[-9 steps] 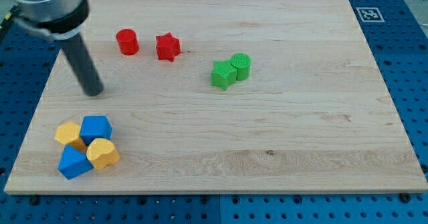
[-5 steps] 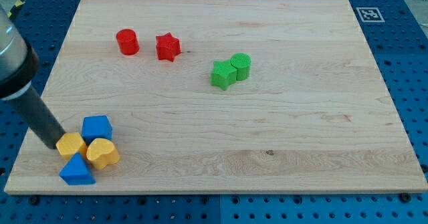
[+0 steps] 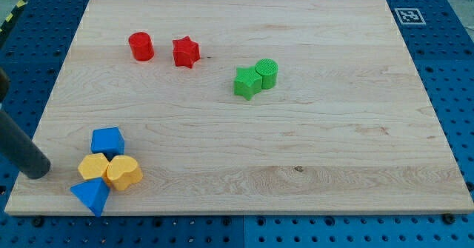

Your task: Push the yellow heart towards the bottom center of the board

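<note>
The yellow heart (image 3: 124,172) lies near the board's bottom left corner. A yellow hexagon-like block (image 3: 94,166) touches its left side. A blue block (image 3: 107,141) sits just above them and a blue triangle (image 3: 91,195) just below, at the board's bottom edge. My tip (image 3: 37,172) rests on the board's left edge, left of the yellow hexagon with a gap between them.
A red cylinder (image 3: 141,46) and a red star (image 3: 186,52) stand at the upper left. A green star (image 3: 246,82) and a green cylinder (image 3: 266,73) touch near the upper middle. The blue table carries a tag (image 3: 406,15) just right of the wooden board's top right corner.
My tip swept down from the upper left to the block cluster, then moved left and down. The yellow hexagon, yellow heart and blue triangle shifted right and down.
</note>
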Available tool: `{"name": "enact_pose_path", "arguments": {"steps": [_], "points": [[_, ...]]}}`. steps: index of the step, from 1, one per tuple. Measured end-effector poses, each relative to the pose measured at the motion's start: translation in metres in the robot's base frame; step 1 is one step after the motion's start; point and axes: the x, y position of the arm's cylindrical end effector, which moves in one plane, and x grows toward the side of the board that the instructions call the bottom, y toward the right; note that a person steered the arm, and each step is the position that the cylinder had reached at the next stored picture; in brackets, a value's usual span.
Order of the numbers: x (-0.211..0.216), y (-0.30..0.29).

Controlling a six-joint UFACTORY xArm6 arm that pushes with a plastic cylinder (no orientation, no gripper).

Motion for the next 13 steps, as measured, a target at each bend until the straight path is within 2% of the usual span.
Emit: {"name": "enact_pose_path", "arguments": {"steps": [1,4,13], "points": [[0.013,0.0],[0.013,0.014],[0.008,0.172]]}}
